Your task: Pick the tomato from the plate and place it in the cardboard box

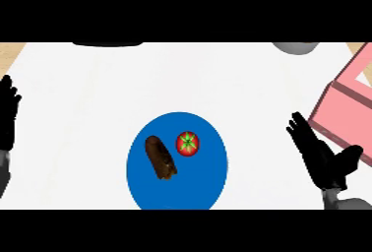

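Blue plate (141,189) sits low in the middle, bottom rim cut off, with the tomato (187,143) on it beside a brown oblong thing (161,157) I can't identify. Pink box (343,109) runs off the right edge. White counter (94,88) between them is bare. Right hand (320,155) is open near the box; left hand (7,115) rests open at the left edge, partly cropped.

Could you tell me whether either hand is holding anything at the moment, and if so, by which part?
Nothing is held. The right hand and the left hand are both open, and the tomato lies untouched on the blue plate.
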Motion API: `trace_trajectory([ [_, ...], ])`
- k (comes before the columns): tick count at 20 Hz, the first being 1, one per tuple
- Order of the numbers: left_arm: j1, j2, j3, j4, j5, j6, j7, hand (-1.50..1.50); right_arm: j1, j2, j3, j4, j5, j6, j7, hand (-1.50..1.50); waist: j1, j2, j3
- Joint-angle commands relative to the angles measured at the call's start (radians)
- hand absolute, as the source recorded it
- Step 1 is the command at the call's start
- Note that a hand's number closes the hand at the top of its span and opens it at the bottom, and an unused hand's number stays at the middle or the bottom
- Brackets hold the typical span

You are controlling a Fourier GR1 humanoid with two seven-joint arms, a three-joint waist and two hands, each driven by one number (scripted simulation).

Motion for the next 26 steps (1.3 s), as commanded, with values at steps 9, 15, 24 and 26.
trace_trajectory([
  [9, 0.037, -0.170, -0.083, -0.161, 0.194, -0.238, -0.038, 0.00, -0.406, 0.152, 0.055, -0.086, 0.147, -0.012, -0.170, -1.50, 0.048, -0.020, 0.006],
  [15, 0.116, -0.154, -0.050, -0.169, 0.211, -0.282, -0.069, 0.00, -0.467, 0.119, 0.108, -0.035, 0.241, 0.181, -0.439, -1.50, 0.012, -0.015, 0.005],
  [24, 0.179, -0.121, -0.020, -0.261, 0.237, -0.286, -0.024, 0.00, -0.639, -0.195, 0.268, -0.170, 0.527, 0.326, -0.049, -1.50, 0.002, -0.028, 0.002],
  [26, 0.178, -0.121, -0.015, -0.276, 0.247, -0.294, -0.021, 0.00, -0.685, -0.178, 0.332, -0.207, 0.581, 0.352, 0.055, -1.50, 0.002, -0.029, 0.002],
])
